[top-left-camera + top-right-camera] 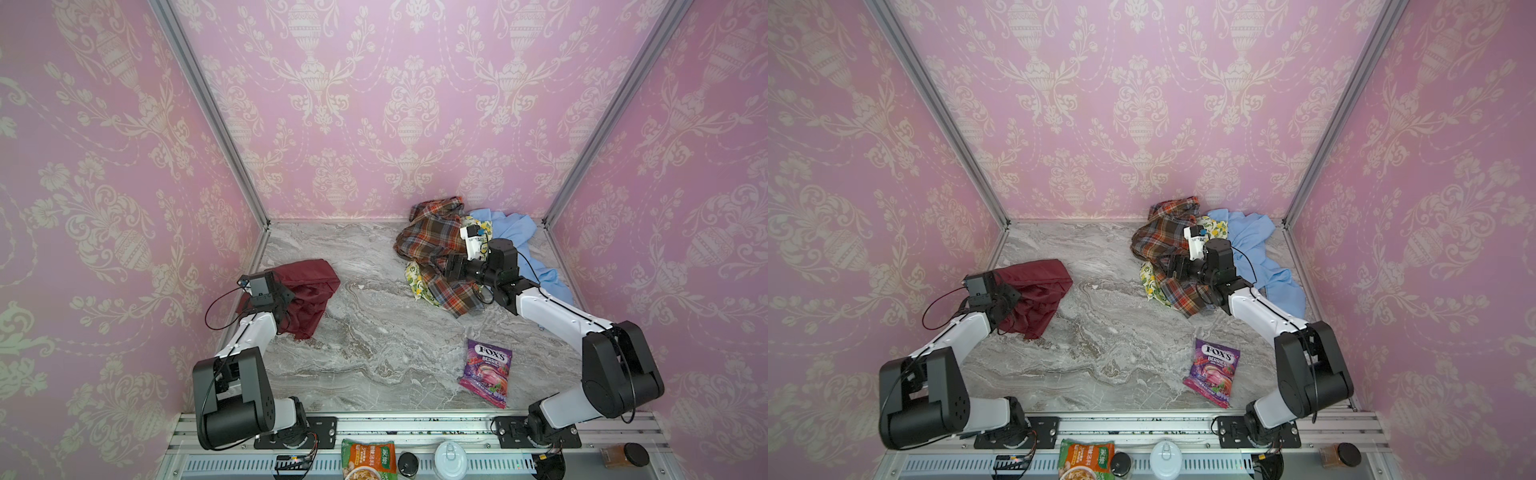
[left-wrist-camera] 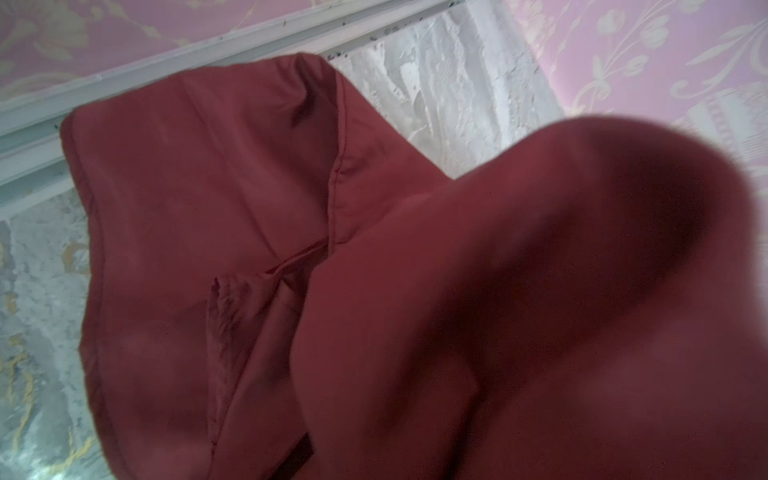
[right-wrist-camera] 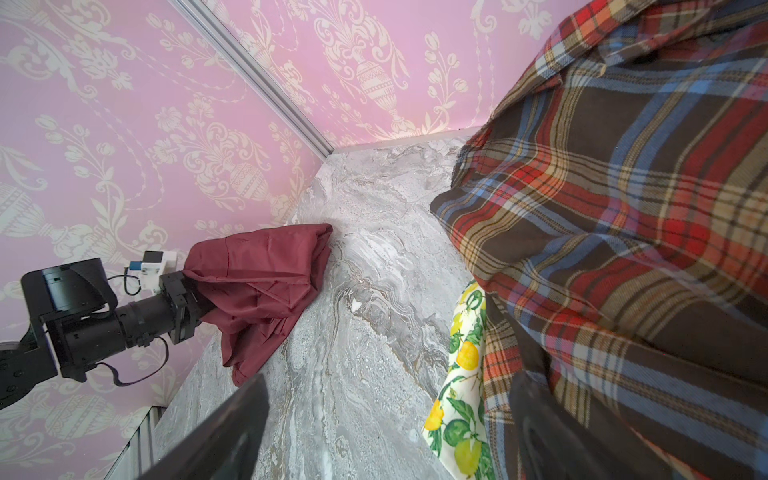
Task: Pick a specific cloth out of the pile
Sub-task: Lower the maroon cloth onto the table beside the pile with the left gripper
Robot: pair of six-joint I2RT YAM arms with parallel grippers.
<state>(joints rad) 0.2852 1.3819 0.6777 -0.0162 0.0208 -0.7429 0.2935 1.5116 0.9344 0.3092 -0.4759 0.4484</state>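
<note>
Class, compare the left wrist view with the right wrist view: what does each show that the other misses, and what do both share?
Only the left wrist view: the stitched hem of the maroon cloth, close up. Only the right wrist view: the left hand shut on that cloth, the plaid shirt and the lemon-print cloth. Both: the maroon cloth, marble table, pink wallpaper.

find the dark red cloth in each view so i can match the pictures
Top view: dark red cloth left of middle on the marble table.
Top view: cloth again left of middle.
Left wrist: cloth fills most of the picture.
Right wrist: cloth across the table, held in the left claw.
Shared landmark: the marble table under it.
</note>
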